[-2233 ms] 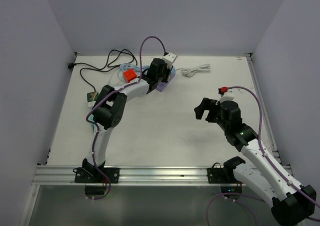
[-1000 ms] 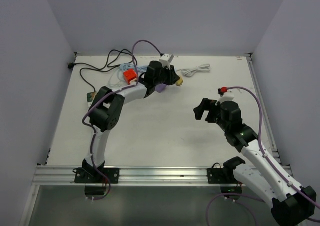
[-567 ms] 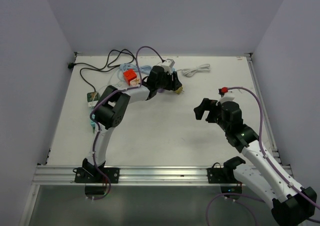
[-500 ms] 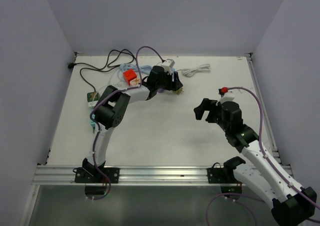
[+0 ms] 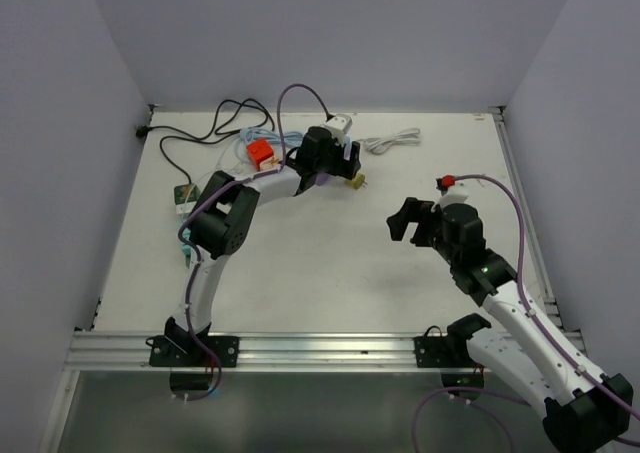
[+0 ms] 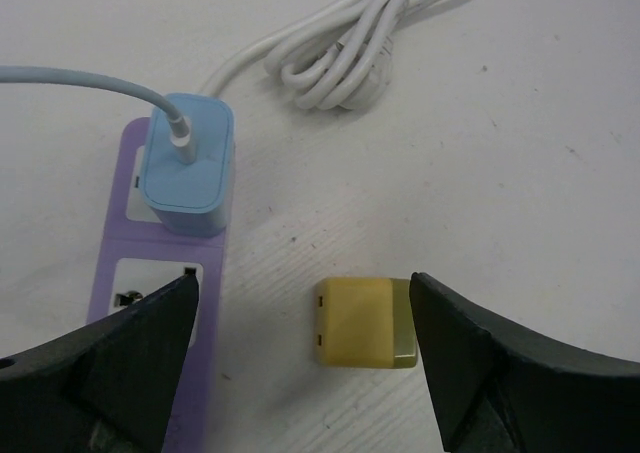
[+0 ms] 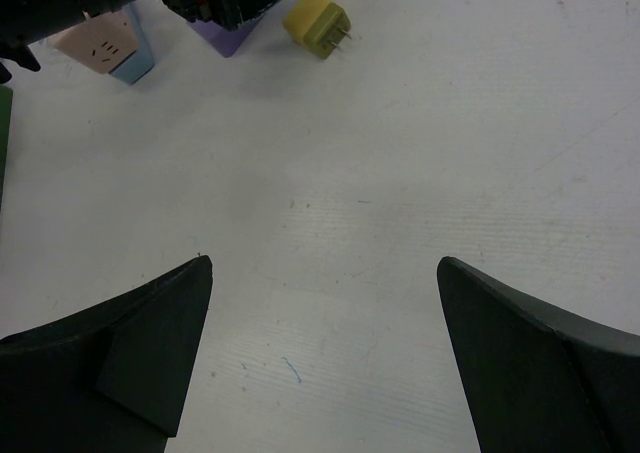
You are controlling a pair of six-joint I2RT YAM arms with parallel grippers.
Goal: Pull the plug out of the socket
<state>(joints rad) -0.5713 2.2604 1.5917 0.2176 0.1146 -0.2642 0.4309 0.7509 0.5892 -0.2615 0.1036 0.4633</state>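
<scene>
The yellow plug (image 6: 365, 323) lies on its side on the white table, free of the purple socket strip (image 6: 125, 273) just to its left. My left gripper (image 6: 303, 283) hovers over the plug, open, one finger on either side and neither touching it. A blue charger (image 6: 187, 163) with a pale cable sits plugged into the strip. From above, the left gripper (image 5: 335, 163) covers most of the strip, and the plug (image 5: 354, 181) shows at its right edge. My right gripper (image 7: 325, 263) is open and empty over bare table, with the plug (image 7: 317, 23) far ahead of it.
A coiled white cable (image 5: 390, 141) lies behind the plug. Black cable loops (image 5: 200, 133), a red block (image 5: 260, 152) and a small green board (image 5: 181, 195) crowd the back left. A red cable connector sits on the right arm. Walls enclose three sides.
The left gripper carried the yellow plug right, away from the socket strip, then opened and let it go onto the table. The right arm has not moved.
</scene>
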